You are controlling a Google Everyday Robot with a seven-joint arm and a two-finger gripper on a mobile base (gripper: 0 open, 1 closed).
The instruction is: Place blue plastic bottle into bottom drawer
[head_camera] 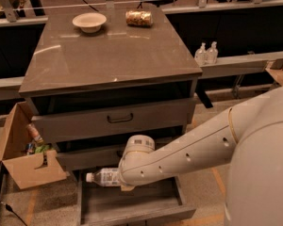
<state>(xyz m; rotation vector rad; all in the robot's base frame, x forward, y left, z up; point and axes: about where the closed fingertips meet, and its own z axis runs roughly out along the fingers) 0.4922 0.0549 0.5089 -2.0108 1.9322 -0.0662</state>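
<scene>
The blue plastic bottle, clear and whitish with a white cap pointing left, lies level in the air just above the bottom drawer. The drawer is pulled open and its flat grey floor shows. My gripper is at the bottle's right end, mostly hidden behind the white wrist, and is shut on the bottle. My arm reaches in from the lower right.
Two shallower drawers with black handles sit above. On the cabinet top are a white bowl and a gold-brown can. Two small pump bottles stand on a ledge at the right. An open cardboard box is at the left.
</scene>
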